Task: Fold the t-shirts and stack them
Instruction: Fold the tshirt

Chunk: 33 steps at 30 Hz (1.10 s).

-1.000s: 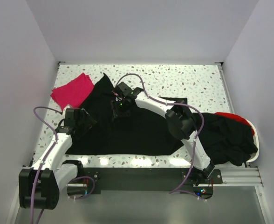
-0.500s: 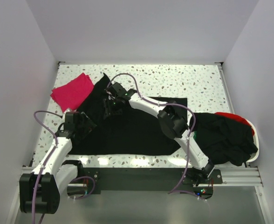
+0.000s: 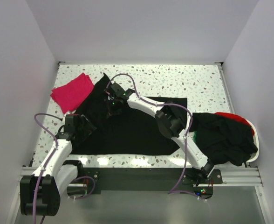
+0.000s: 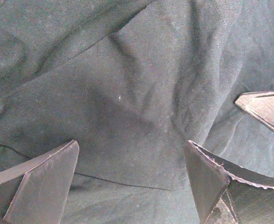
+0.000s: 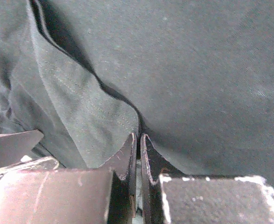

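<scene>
A large black t-shirt (image 3: 132, 133) lies spread over the middle of the table. A magenta-pink t-shirt (image 3: 72, 91), folded to a small rectangle, rests at the back left, just beside it. My right gripper (image 3: 113, 104) reaches across to the shirt's upper left part. In the right wrist view the right gripper (image 5: 138, 136) is shut, pinching a stitched fold of the black cloth (image 5: 197, 70) at its tips. My left gripper (image 3: 83, 127) hovers over the shirt's left edge. Seen from the left wrist, that left gripper (image 4: 131, 147) stands wide open above wrinkled black cloth (image 4: 127, 84), holding nothing.
A white basket (image 3: 254, 136) at the right edge holds a heap of black shirts (image 3: 225, 137) with red cloth (image 3: 235, 116) showing behind. The speckled tabletop (image 3: 183, 81) shows at the back. White walls close in the table on three sides.
My right arm has swung left across the black shirt and its jaws have shut on a fold. The left arm has drawn back a little toward the near edge, still open.
</scene>
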{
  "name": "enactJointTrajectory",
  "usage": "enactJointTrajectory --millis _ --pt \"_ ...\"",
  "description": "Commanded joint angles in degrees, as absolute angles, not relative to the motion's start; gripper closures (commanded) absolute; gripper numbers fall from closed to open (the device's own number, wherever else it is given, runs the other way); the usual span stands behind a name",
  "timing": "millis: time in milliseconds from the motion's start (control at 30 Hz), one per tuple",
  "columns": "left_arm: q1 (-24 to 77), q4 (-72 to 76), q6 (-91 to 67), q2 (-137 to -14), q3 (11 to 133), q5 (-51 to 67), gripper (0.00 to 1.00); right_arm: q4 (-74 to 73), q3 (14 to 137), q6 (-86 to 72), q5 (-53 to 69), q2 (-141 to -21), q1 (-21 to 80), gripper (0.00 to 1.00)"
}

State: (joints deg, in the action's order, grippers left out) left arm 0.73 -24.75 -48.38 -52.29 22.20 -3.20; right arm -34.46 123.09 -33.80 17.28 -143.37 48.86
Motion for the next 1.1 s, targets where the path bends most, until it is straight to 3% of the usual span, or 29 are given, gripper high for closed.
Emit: enactJointTrajectory --millis 0,200,533,700,767,800,900,1067 --pt "0.0 -25.0 -48.1 -53.0 21.8 -4.2 0.00 -36.2 123.3 -32.4 14.8 -138.5 49.3 1.00" --pt "0.0 -26.4 -49.0 -53.2 22.1 -6.0 0.00 -37.6 122.4 -31.9 12.6 -133.7 49.2 1.00" --pt "0.0 -26.8 -49.1 -54.1 22.4 -6.9 0.00 -41.6 121.8 -31.6 9.2 -135.3 49.0 1.00" --pt "0.0 -27.2 -49.0 -54.1 23.2 -7.7 0.00 -44.9 124.0 -31.5 6.2 -135.9 48.7 0.86" --pt "0.0 -27.7 -48.3 -53.6 24.1 -8.6 0.00 -46.0 124.7 -30.5 4.6 -134.8 48.2 0.78" --pt "0.1 -27.9 -48.0 -53.5 25.5 -9.0 0.00 -47.2 125.0 -30.2 4.0 -134.1 47.8 0.68" --pt "0.0 -27.5 -46.4 -52.9 29.0 -10.0 0.00 -48.9 124.5 -28.5 2.1 -130.1 46.1 0.57" --pt "0.5 -27.5 -45.3 -53.6 33.6 -9.3 0.00 -49.3 110.9 -25.2 0.2 -118.6 42.6 0.50"
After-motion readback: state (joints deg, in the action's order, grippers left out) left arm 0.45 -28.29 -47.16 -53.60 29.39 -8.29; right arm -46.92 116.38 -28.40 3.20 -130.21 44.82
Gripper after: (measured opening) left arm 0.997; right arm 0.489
